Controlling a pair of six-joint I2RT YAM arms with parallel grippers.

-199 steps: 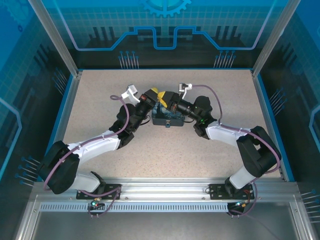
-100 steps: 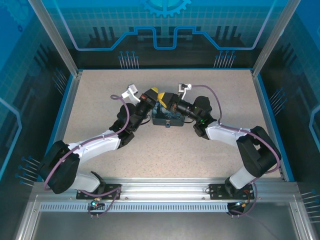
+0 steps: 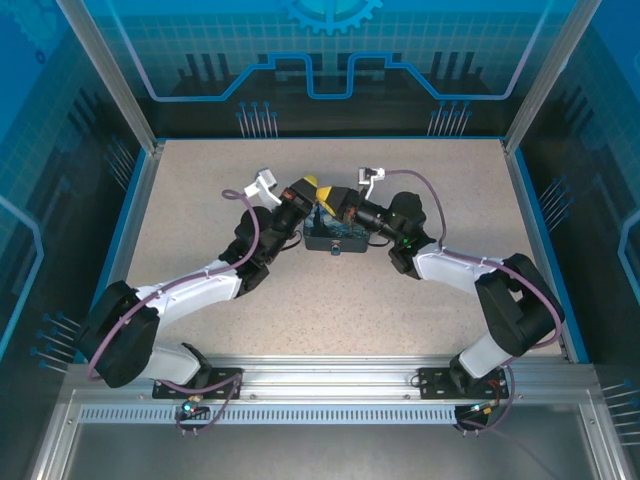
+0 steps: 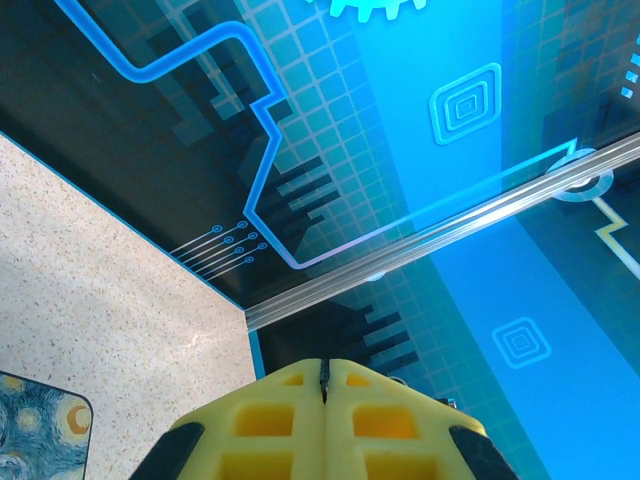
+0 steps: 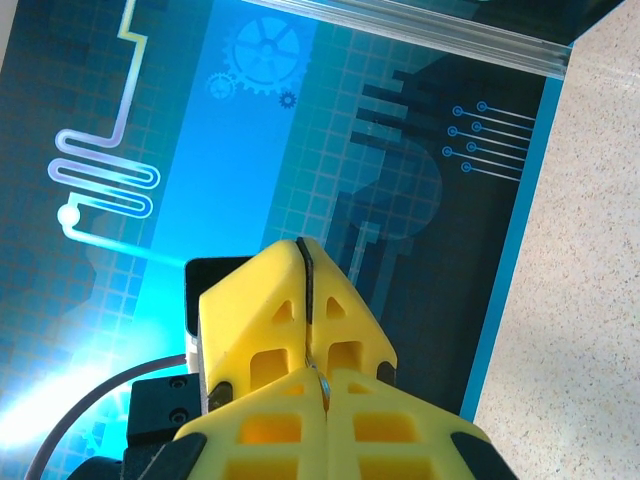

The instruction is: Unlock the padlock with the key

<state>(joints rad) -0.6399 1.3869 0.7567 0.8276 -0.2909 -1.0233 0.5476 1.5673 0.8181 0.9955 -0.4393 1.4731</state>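
Above the Starry-Night tin (image 3: pixel 338 240), my left gripper (image 3: pixel 308 187) and right gripper (image 3: pixel 327 196) meet tip to tip. In the right wrist view my right gripper (image 5: pixel 325 388) is shut on a thin silvery curved piece (image 5: pixel 318 373), which looks like part of the key. The padlock's teal body shows at the tin's front clasp. That piece reaches to the left gripper's yellow fingers (image 5: pixel 270 300) facing mine. In the left wrist view my left gripper (image 4: pixel 325 372) is shut with a thin dark sliver, seemingly the key (image 4: pixel 324 378), pinched at its tips.
The tin's corner (image 4: pixel 35 430) shows low at the left of the left wrist view. The speckled tabletop (image 3: pixel 300 300) is ringed by a blue rim and aluminium posts (image 3: pixel 120 90). Blue printed walls stand behind (image 3: pixel 330 60).
The right arm has stayed in place. The left gripper stays shut and the right has just closed, tip to tip over the tin.
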